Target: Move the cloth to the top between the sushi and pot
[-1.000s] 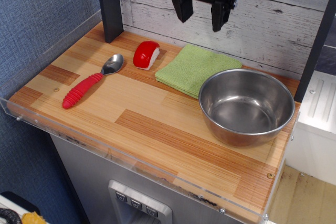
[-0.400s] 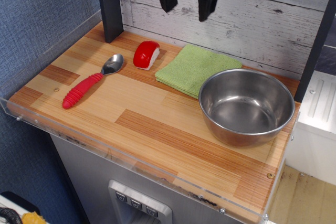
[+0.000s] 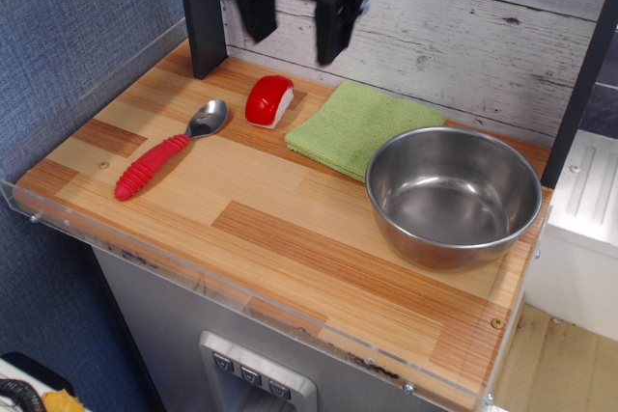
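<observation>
One soft, light cloth (image 3: 355, 127) likely pinches best at its edge; the gripper (image 3: 294, 24) hangs wide open, empty.

Cloth (image 3: 359, 126) between sushi (image 3: 268, 100) and pot (image 3: 453, 194), spoon (image 3: 169, 150) leftmost.

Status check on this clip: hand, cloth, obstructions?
Hand open, empty, high at back wall. Light-green square cloth flat between red-topped toy sushi and steel bowl. Nothing obstructing.

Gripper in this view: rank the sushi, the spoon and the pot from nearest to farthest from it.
From the gripper, open and raised at the back:
1. sushi, just below it.
2. spoon, front left.
3. pot, far right.
</observation>
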Robot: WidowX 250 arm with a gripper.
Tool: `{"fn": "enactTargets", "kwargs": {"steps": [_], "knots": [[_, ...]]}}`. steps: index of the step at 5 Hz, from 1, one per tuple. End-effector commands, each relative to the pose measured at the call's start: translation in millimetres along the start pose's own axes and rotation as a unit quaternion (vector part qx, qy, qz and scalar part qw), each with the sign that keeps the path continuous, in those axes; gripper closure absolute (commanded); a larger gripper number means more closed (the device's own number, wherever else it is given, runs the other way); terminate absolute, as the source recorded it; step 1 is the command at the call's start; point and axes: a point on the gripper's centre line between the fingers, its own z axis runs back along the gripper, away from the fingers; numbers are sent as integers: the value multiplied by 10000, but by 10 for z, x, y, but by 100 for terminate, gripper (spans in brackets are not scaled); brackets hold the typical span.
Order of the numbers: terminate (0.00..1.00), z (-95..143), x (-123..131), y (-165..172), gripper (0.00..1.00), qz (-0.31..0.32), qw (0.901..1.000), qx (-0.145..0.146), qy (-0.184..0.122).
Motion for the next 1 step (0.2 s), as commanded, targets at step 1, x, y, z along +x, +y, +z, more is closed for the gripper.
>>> {"fn": "enactTargets", "kwargs": {"steps": [1], "knots": [[100,-70,-198,89,0,79,9998,166,-49]]}}
